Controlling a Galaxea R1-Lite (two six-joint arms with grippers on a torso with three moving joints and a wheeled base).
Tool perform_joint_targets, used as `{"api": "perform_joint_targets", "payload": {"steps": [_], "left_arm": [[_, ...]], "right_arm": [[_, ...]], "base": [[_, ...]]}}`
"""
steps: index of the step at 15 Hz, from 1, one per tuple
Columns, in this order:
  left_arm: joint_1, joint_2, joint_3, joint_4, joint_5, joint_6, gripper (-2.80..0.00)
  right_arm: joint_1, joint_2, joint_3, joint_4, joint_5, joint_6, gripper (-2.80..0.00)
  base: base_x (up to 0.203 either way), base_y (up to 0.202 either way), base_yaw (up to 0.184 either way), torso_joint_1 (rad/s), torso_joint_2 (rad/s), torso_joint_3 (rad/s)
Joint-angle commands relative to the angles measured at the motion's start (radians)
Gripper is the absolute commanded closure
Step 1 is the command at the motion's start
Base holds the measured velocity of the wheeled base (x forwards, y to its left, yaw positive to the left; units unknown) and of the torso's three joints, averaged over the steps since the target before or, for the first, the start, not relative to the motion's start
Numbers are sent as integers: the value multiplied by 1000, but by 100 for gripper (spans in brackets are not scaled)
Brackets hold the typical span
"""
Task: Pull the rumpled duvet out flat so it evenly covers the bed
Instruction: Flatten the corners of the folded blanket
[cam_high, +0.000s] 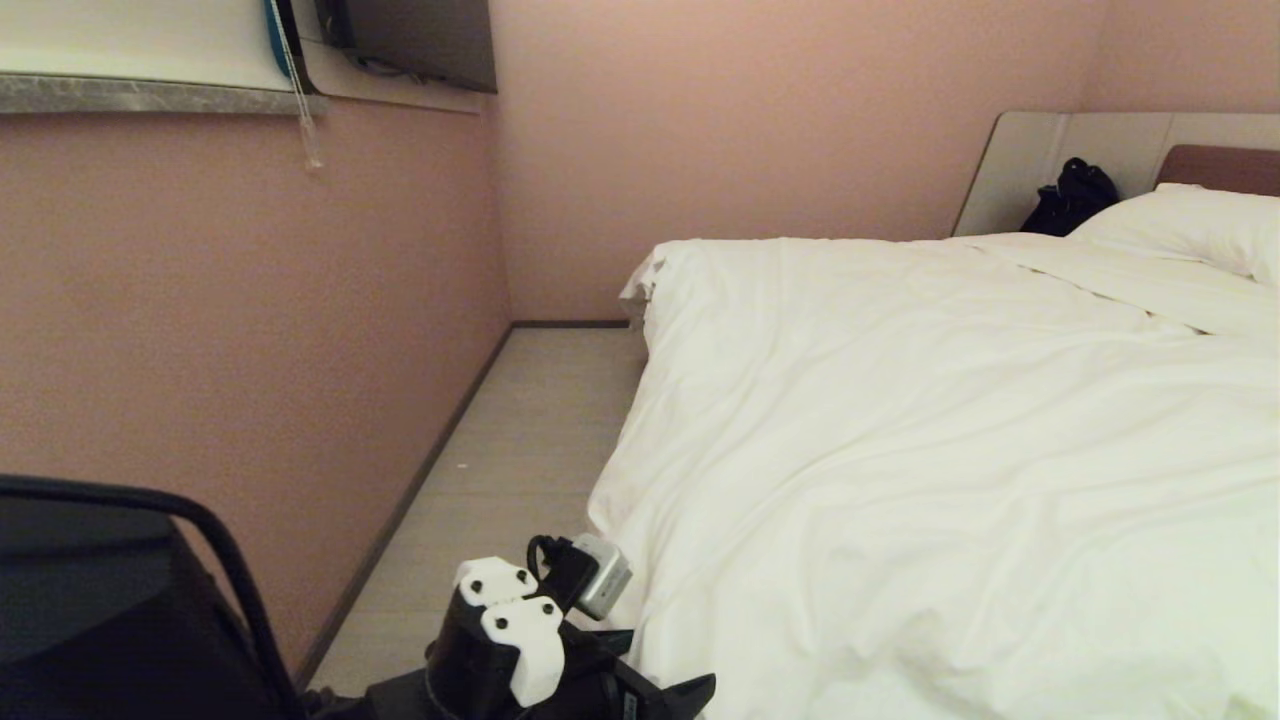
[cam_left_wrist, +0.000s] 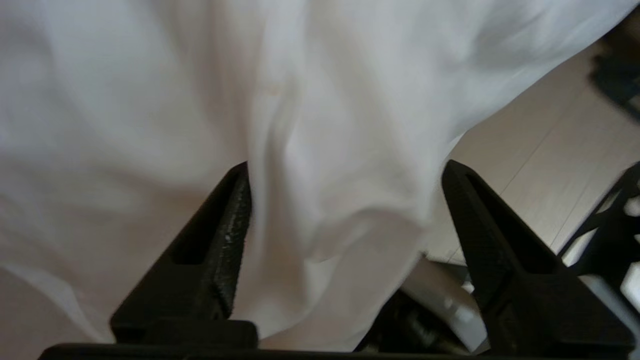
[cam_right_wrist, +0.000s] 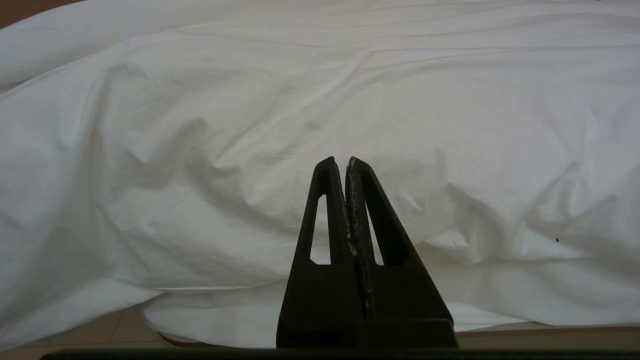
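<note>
The white duvet (cam_high: 950, 450) lies spread over the bed, wrinkled, and its near side hangs over the edge toward the floor. The bed's brown headboard (cam_high: 1220, 165) shows at the far right. My left arm (cam_high: 520, 630) is low at the duvet's near corner. In the left wrist view my left gripper (cam_left_wrist: 346, 167) is open, and a loose fold of the duvet (cam_left_wrist: 320, 150) hangs between the spread fingers. My right gripper (cam_right_wrist: 340, 160) is shut on nothing, a little in front of the duvet's hanging side (cam_right_wrist: 250, 125).
A white pillow (cam_high: 1190, 225) lies at the headboard, with a black bag (cam_high: 1075, 195) beside it. A strip of pale floor (cam_high: 520, 440) runs between the bed and the pink wall (cam_high: 250, 300). The black upper part of my left arm fills the near left corner.
</note>
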Motion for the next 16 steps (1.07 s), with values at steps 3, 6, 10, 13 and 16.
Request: {"api": "perform_joint_targets", "payload": {"steps": [3, 6, 10, 13, 16], "left_arm": [[-3, -99, 17, -15, 16, -1, 0], [37, -131, 13, -80, 37, 10, 0], [113, -60, -95, -124, 37, 33, 0], [162, 70, -229, -114, 38, 34, 0], [199, 165, -412, -23, 38, 35, 0]], "right_arm": [[0, 0, 0, 0, 1, -1, 0], [0, 0, 0, 0, 1, -1, 0], [0, 0, 0, 0, 1, -1, 0], [1, 0, 0, 0, 1, -1, 0], [1, 0, 0, 0, 1, -1, 0]], "base": [[0, 0, 0, 0, 0, 0], [0, 0, 0, 0, 0, 0], [0, 0, 0, 0, 0, 0], [0, 0, 0, 0, 0, 0], [0, 0, 0, 0, 0, 0]]}}
